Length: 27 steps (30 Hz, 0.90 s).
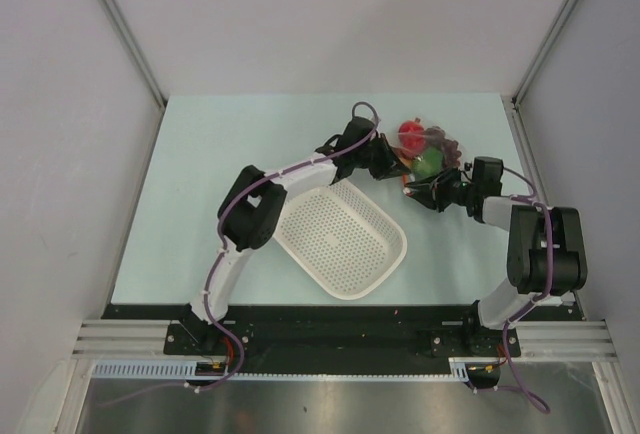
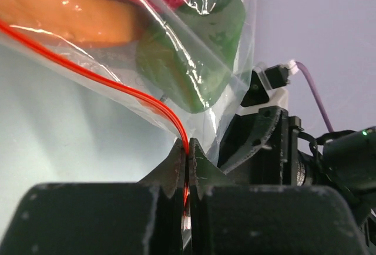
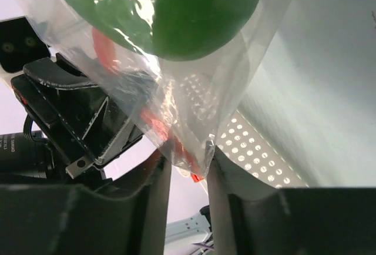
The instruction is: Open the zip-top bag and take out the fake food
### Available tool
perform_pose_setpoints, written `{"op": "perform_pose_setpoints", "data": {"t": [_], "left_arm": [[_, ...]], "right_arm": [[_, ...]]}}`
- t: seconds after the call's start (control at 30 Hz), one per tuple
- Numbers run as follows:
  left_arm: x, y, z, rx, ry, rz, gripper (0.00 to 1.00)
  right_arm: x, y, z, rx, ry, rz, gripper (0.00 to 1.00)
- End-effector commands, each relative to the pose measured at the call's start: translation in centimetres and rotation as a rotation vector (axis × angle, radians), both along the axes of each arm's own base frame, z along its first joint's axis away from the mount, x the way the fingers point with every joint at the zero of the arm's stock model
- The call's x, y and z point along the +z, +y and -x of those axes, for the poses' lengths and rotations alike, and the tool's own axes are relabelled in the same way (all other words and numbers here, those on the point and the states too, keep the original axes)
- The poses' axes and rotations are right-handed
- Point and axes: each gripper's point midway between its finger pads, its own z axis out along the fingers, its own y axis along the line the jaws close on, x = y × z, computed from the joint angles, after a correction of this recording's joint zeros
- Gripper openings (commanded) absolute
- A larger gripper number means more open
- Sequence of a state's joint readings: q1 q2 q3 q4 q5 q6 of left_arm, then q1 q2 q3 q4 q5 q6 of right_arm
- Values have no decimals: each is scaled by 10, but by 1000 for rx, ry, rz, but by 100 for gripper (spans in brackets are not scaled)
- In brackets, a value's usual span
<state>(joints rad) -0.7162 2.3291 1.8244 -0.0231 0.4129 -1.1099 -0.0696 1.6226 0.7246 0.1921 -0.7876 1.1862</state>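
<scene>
Just right of centre in the overhead frame, the bag [image 1: 436,146] of toy food [image 1: 410,136] looks light, floppy and slippery to me, so its zip edge seems the surest hold: my left fingers [image 2: 170,170] pinch the orange strip, my right fingers [image 3: 157,202] are closing on its crumpled edge.

left arm [image 1: 250,216] extended | left fingers [image 2: 172,170] pinched together | right arm [image 1: 541,246] bent | right fingers [image 3: 157,199] closing
</scene>
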Motion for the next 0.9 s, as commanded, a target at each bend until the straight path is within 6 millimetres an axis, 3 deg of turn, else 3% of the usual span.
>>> {"op": "perform_pose_setpoints", "data": {"t": [0.0, 0.13, 0.33, 0.4, 0.43, 0.47, 0.5, 0.57, 0.6, 0.73, 0.87], "left_arm": [[86, 0, -2, -24, -127, 165, 0], [85, 12, -6, -3, -124, 163, 0], [85, 13, -3, -17, -109, 173, 0], [83, 14, 0, -25, -106, 162, 2], [84, 15, -1, -24, -110, 160, 7], [82, 17, 1, -28, -105, 149, 22], [81, 18, 2, -30, -102, 144, 31], [81, 23, 8, -33, -100, 126, 49], [79, 26, 10, -31, -95, 109, 52], [67, 39, 28, -38, -29, 41, 51], [56, 35, 47, -48, 61, 49, 42]], "right_arm": [[12, -6, -2, -27, -34, -28, 32], [9, -13, 0, -49, -34, -21, 33], [4, -15, -7, -42, -55, -22, 34], [9, -14, -11, -46, -76, -39, 26], [12, -14, -13, -47, -88, -40, 20], [14, -15, -13, -50, -93, -38, 8], [16, -15, -14, -53, -95, -37, 2], [24, -15, -15, -62, -106, -43, 0], [26, -16, -15, -65, -111, -45, 0], [29, -16, -16, -69, -115, -40, 0], [29, -14, -16, -67, -122, -37, 0]]}}
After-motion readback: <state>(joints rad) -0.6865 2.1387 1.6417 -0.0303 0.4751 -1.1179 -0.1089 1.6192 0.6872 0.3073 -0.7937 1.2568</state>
